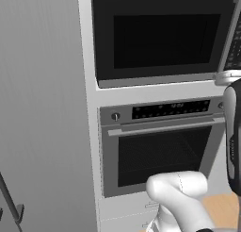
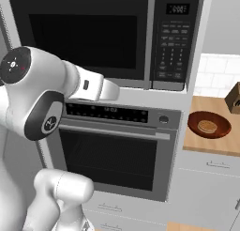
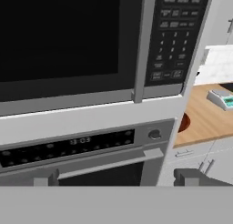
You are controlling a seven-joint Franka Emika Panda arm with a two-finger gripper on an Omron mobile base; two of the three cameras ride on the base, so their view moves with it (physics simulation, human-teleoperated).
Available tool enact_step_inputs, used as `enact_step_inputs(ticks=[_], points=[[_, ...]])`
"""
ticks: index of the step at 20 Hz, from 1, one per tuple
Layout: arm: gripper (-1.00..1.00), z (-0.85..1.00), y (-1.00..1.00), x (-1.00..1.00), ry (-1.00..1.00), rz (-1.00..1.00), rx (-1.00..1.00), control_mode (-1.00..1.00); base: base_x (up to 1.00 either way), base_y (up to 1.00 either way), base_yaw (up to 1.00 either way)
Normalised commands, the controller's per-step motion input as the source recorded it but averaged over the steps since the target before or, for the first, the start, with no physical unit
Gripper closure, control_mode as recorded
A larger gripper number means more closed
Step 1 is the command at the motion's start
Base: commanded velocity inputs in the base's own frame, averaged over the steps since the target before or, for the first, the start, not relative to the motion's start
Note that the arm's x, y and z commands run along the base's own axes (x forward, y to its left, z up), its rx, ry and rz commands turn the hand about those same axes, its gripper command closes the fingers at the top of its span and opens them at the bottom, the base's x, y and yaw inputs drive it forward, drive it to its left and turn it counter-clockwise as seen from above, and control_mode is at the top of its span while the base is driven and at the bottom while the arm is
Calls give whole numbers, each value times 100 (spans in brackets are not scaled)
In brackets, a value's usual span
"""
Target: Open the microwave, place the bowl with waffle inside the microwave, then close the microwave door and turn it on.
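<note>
Opening step is pending: gripper [image 3: 116,176], fingers wide and holding nothing, is facing the shut black-and-grey microwave door [image 3: 68,41], needing its vertical silver bar handle [image 3: 142,45].

The oven [image 3: 86,159] below the microwave [image 3: 104,45] carries a small lit display [image 3: 80,140] on its black control strip, left of the round knob; in the hand view it looks like 13:03, though the digits are blurred. The microwave's keypad [image 3: 175,32] and its small display [image 2: 178,9] show marks too small to read.
</note>
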Motion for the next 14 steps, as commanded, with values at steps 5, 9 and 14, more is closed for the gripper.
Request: enact_step_inputs(ticks=[5,9,14], points=[[-100,12,-44,3,0,0,0,-100,0,0,0],[-100,14,-37,17,0,0,0,-100,0,0,0],[-100,6,-28,35,0,0,0,-100,0,0,0]])
